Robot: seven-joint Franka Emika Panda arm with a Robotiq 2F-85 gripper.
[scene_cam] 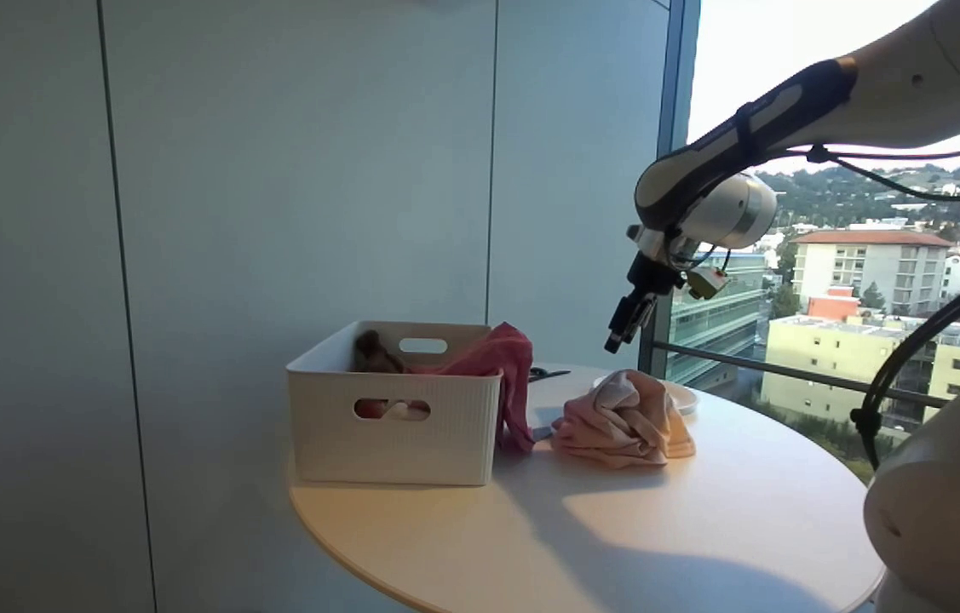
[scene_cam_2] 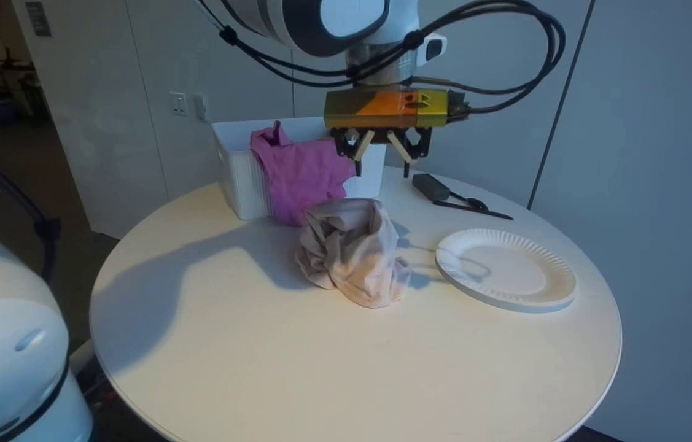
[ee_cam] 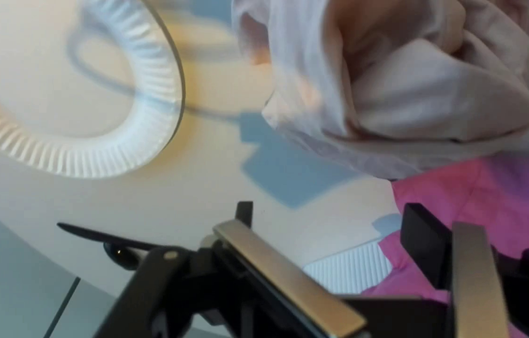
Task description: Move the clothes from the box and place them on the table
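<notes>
In an exterior view, I find my hand (scene_cam_2: 382,169) spread, gripping nothing, presumably for the magenta garment (scene_cam_2: 306,175) draped over the box (scene_cam_2: 244,184), lower, to one side. In an exterior view, a crumpled pink cloth (scene_cam: 616,426) lies below my hand on the table (scene_cam: 701,528), as the task asks. In the wrist view, a paper plate (ee_cam: 161,98) lies apart, likely uninvolved.

White fluted plate (scene_cam_2: 504,270) near dark utensils (scene_cam_2: 476,204).
</notes>
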